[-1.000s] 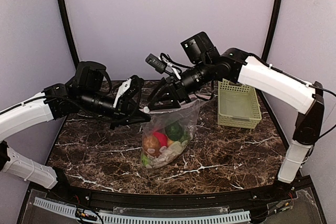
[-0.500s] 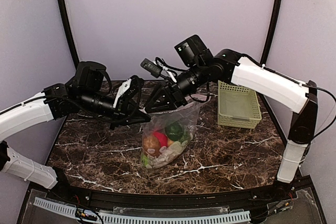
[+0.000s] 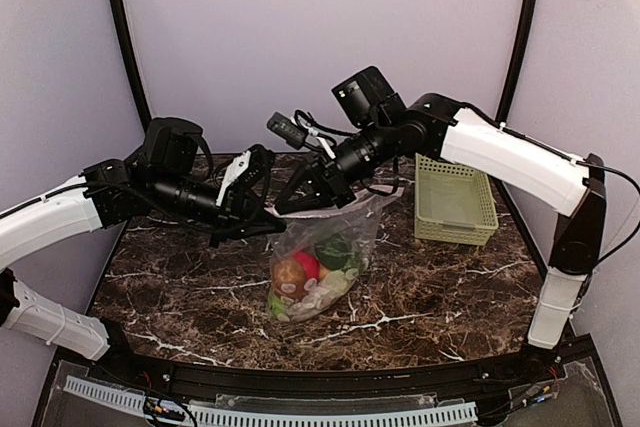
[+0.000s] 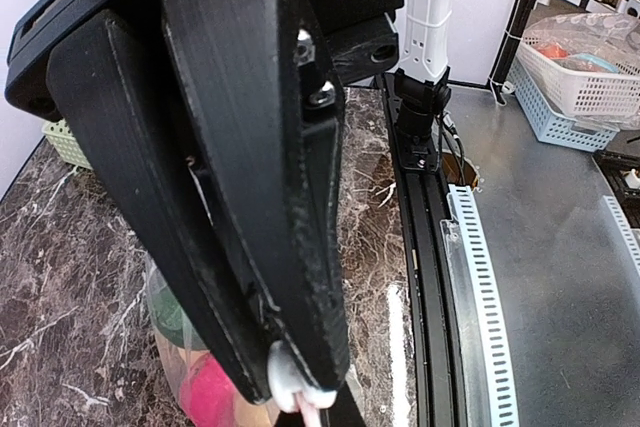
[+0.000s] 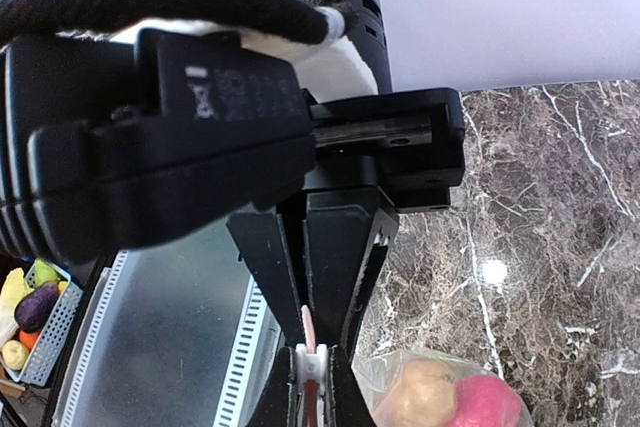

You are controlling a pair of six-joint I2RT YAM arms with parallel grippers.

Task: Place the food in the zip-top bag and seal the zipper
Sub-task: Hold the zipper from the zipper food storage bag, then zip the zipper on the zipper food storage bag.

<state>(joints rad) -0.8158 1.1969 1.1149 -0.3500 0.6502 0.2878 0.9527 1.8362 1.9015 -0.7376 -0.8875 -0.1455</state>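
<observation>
The zip-top bag (image 3: 322, 259) hangs upright between my two grippers, its base on the marble table (image 3: 180, 287). The food is inside: a red piece (image 3: 306, 264), a brown-orange one (image 3: 288, 273), a dark green one (image 3: 333, 250) and white bits (image 3: 318, 293). My left gripper (image 3: 274, 219) (image 4: 296, 387) is shut on the end of the pink zipper (image 5: 308, 322) strip. My right gripper (image 3: 285, 208) (image 5: 312, 342) is shut on the white zipper piece, tip to tip with the left one. Through the plastic the right wrist view shows a tan piece (image 5: 425, 397) and a pink piece (image 5: 482, 403).
A pale green lattice basket (image 3: 455, 197) stands at the back right of the table. The black front rail (image 4: 425, 277) and a slotted white strip (image 4: 480, 287) run along the near edge. Both arms cross low over the table's back half.
My right gripper has slid left along the bag's top edge to the left gripper's tips, and its fingers have gone from open to shut on the white zipper piece. The left arm stayed still.
</observation>
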